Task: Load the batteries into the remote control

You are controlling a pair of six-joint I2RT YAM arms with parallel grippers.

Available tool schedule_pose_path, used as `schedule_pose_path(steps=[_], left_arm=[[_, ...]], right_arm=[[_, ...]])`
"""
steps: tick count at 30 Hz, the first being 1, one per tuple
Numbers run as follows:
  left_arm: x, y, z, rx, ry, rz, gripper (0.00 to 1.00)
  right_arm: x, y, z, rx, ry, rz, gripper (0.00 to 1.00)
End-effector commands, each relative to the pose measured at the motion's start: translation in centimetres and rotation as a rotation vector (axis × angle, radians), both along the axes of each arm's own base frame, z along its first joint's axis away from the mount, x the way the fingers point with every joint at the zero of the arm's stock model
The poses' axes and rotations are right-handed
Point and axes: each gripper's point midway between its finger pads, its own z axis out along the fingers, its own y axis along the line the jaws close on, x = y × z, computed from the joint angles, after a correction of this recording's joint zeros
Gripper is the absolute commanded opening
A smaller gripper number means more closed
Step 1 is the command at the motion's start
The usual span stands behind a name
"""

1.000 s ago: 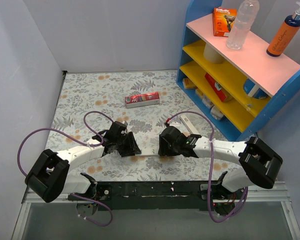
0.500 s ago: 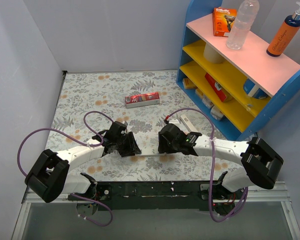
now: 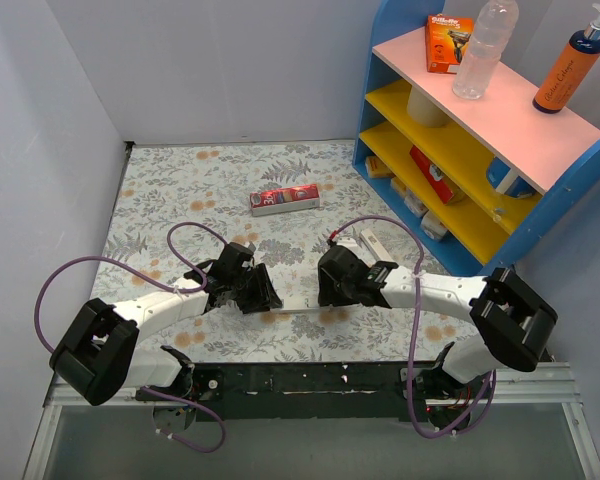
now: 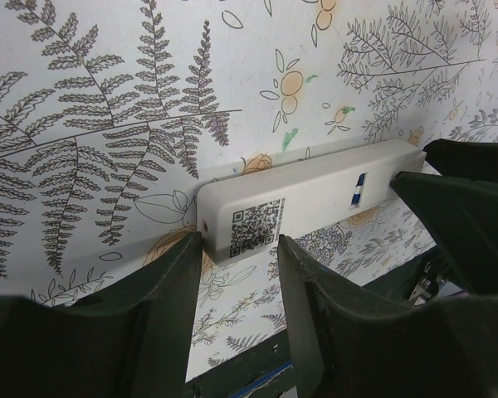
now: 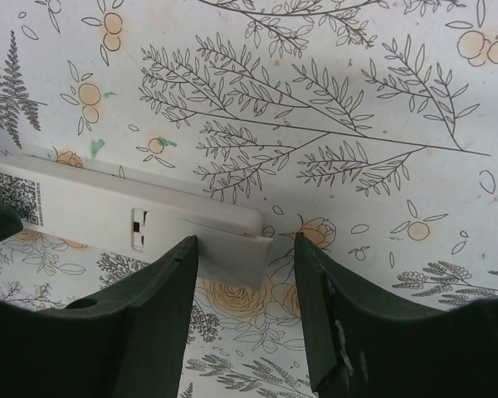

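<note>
The remote control [image 3: 298, 309] lies back up on the floral mat between my two grippers. Its white back with a QR code shows in the left wrist view [image 4: 315, 195] and in the right wrist view [image 5: 75, 211]. My left gripper [image 4: 236, 240] is open, with its fingertips at the remote's left end. My right gripper [image 5: 245, 242] is open at the remote's right end. There the back cover [image 5: 236, 255] sticks out a little past the end, and my left finger [image 5: 162, 274] is against it. A small slot [image 5: 137, 229] in the back shows blue. No loose batteries are in view.
A red carton [image 3: 285, 200] lies on the mat further back. A small white item [image 3: 372, 245] lies behind my right gripper [image 3: 328, 292]. A blue shelf unit [image 3: 460, 150] with bottles and boxes stands at the right. Grey walls close the left and back.
My right arm has shifted slightly and its forearm has swung closer to the remote's end. The remote and my left arm have stayed in place.
</note>
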Motion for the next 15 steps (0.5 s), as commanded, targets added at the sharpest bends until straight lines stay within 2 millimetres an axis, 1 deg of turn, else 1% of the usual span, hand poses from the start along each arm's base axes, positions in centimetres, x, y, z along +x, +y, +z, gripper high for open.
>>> schedule_pose_path(steps=[1, 8, 9, 11, 15], left_arm=[[0.1, -0.3, 0.8, -0.028, -0.023, -0.010, 0.41], [0.0, -0.4, 0.9, -0.032, -0.024, -0.012, 0.41], [0.0, -0.3, 0.9, -0.031, -0.023, -0.013, 0.41], [0.0, -0.4, 0.9, -0.033, -0.024, -0.013, 0.41], [0.0, -0.4, 0.9, -0.034, -0.027, -0.014, 0.41]], right_arm=[[0.3, 0.8, 0.4, 0.017, 0.002, 0.010, 0.56], [-0.7, 0.5, -0.4, 0.001, 0.054, 0.030, 0.53], [-0.8, 0.5, -0.5, 0.000, 0.058, 0.032, 0.51], [-1.0, 0.5, -0.6, -0.009, 0.068, 0.036, 0.49], [-1.4, 0.3, -1.2, -0.028, 0.092, 0.045, 0.49]])
